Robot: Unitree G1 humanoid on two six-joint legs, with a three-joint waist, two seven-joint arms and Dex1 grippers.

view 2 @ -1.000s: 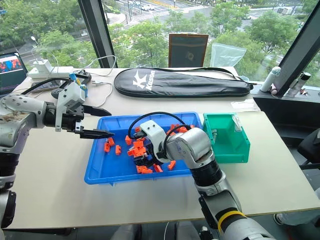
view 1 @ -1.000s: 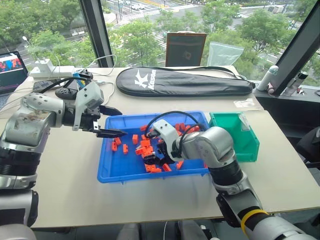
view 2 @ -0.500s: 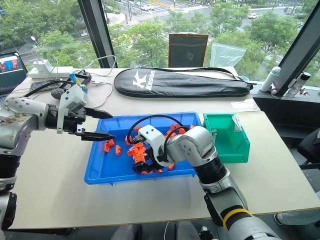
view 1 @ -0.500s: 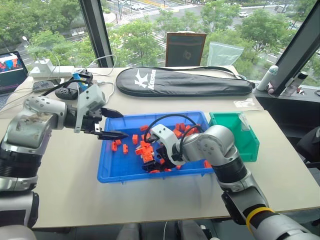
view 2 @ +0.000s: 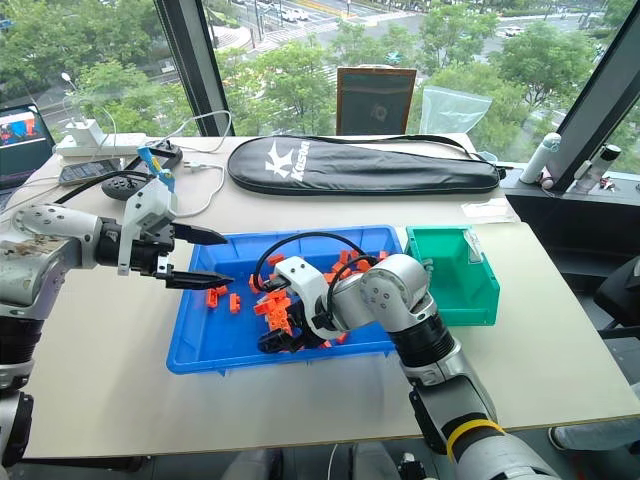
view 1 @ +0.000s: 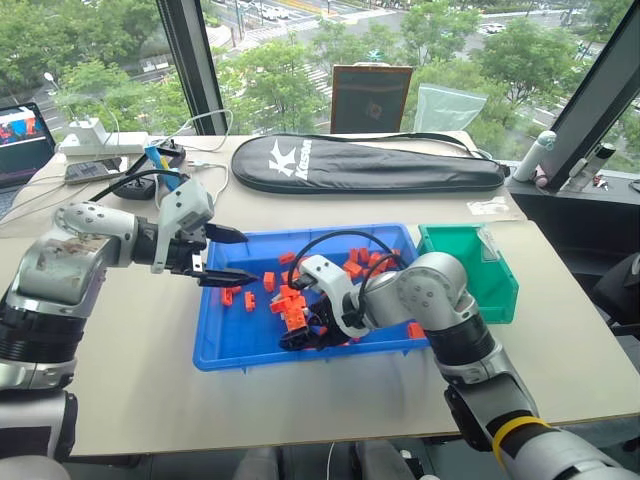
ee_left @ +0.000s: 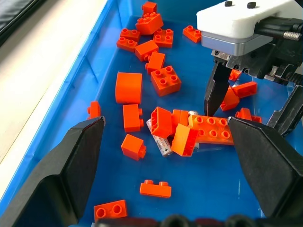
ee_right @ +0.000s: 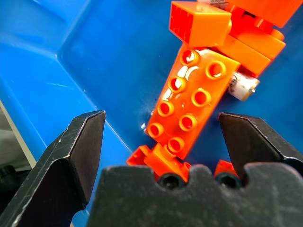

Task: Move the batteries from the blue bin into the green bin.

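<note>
we see the batteries [ee_left: 158, 140] lying in the blue bin [view 1: 232, 340], half buried under a small heap of orange bricks [ee_left: 212, 128]; 1 grey cylinder shows plainly in the left wrist view, and a second metal end [ee_left: 192, 113] peeks out between the bricks beside it. in the right wrist view a silver end cap [ee_right: 243, 85] pokes from under a long studded brick [ee_right: 191, 103] that lies between our right fingers

our right gripper [view 1: 303, 334] sits low inside the blue bin, right over that heap, its jaws spread wide on either side of the bricks and holding nothing; the battery end lies just past the long brick, near 1 finger but apart from it

our left gripper [view 1: 232, 257] hovers over the bin's left rim, jaws wide apart and empty, pointing toward the pile; the batteries lie well ahead of it, between its 2 fingers as its wrist view shows them

the green bin [view 1: 497, 280] stands just beside the blue bin's right end, well apart from both grippers

behind the bins lies a long black racket cover [view 1: 368, 163] with a white "k" mark and a word beside it that we read as "kason"; the batteries carry small print too fine to read
</note>
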